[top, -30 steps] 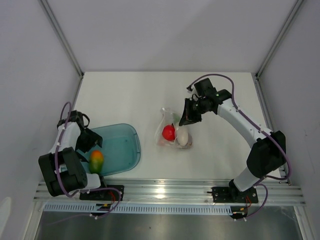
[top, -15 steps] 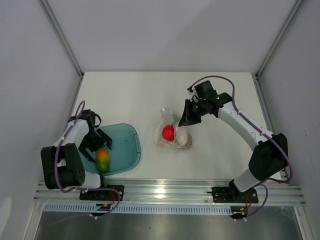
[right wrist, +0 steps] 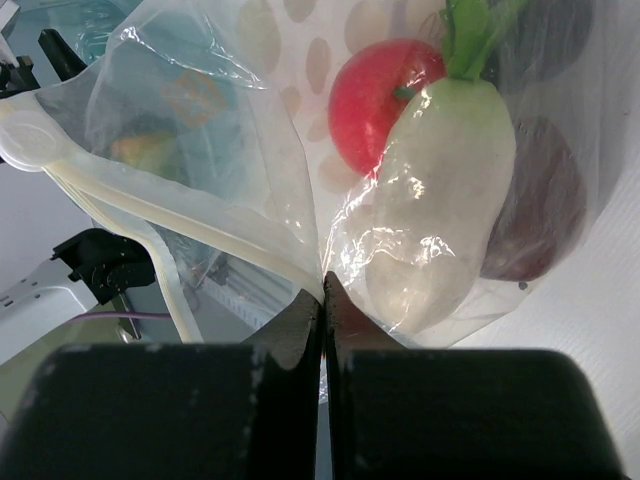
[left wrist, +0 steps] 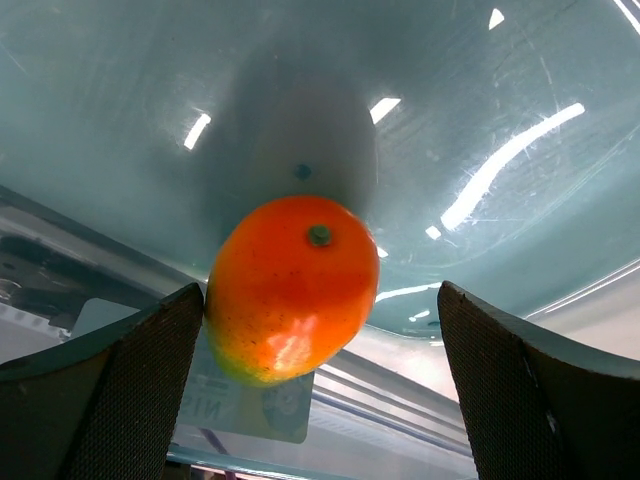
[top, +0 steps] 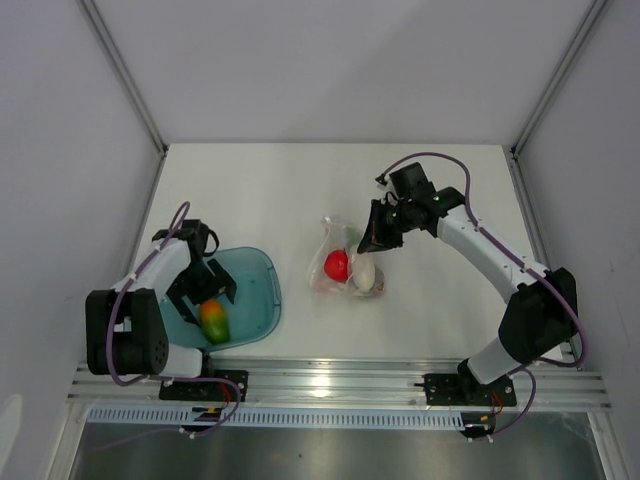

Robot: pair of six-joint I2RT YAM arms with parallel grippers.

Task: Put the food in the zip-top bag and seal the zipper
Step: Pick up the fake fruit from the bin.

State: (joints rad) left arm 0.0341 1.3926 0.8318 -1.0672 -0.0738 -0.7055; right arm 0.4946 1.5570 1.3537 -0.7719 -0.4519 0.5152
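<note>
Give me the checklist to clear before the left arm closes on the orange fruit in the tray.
1. Is the left gripper open: ok, its fingers are spread wide.
2. Is the orange fruit between them: ok, though it sits close against one finger, with a gap to the other.
3. Does it lie free in the teal tray: ok, nothing rests on it.
4. Is the right gripper shut on the zip-top bag: ok, pinching the film.
5. Is the bag mouth wide enough: cannot tell.
6. Are the red fruit, white piece and maroon piece inside: ok.
</note>
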